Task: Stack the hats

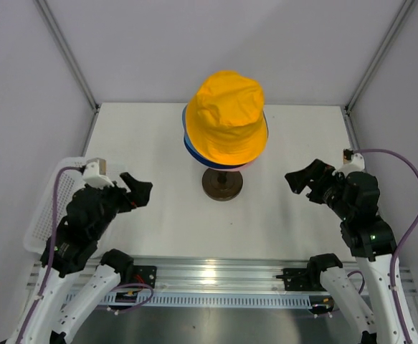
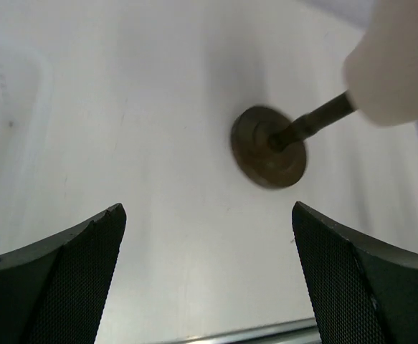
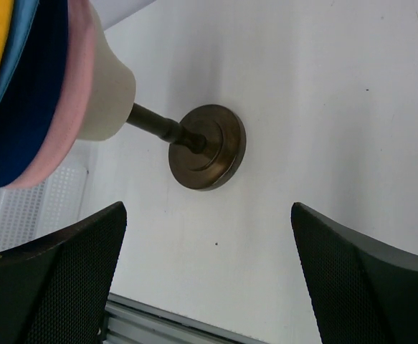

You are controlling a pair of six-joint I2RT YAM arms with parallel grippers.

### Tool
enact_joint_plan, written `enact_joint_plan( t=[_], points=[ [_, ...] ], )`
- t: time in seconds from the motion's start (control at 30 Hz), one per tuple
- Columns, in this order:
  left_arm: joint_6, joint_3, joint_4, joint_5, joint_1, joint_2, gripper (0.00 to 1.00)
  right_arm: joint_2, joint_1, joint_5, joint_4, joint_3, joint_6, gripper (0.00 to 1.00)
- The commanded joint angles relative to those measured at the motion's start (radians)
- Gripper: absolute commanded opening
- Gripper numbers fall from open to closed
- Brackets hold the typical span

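Yellow-orange hat (image 1: 226,118): top of the pile, crown up, over the mannequin head (image 3: 110,89).
Light blue hat (image 3: 20,29): right beneath, just a brim edge showing.
Navy blue hat (image 3: 29,115): next layer down.
Pink hat (image 3: 71,107): bottom of the stack, brim against the head.
Dark round base (image 1: 221,184): below the head, on the white table (image 1: 158,143).
Left gripper (image 1: 140,189): left of the head, jaws wide, nothing held.
Right gripper (image 1: 300,185): right of the head, jaws wide, empty too.
White basket (image 1: 47,208): well left of the head.

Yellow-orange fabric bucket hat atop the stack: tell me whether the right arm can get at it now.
Probably yes. The yellow-orange fabric bucket hat sits topmost, uncovered, and the right arm stands beside it with jaws open and only bare white table between them.
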Motion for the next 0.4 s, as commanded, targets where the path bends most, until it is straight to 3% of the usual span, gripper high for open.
enact_joint_plan(
  t=[0.0,0.23,0.37],
  points=[
    [0.042,-0.066,-0.085,-0.01,0.002,-0.034,1.0,-0.091,-0.002,0.02,0.024,-0.04,-0.021,0.99],
    [0.103,-0.086,-0.04,0.054,0.002,-0.057,0.99,-0.119,-0.003,0.08,0.019,-0.066,-0.026,0.99],
    [0.125,-0.091,-0.034,0.058,0.002,-0.074,0.99,-0.109,-0.003,0.026,0.045,-0.083,-0.038,0.99]
  ],
)
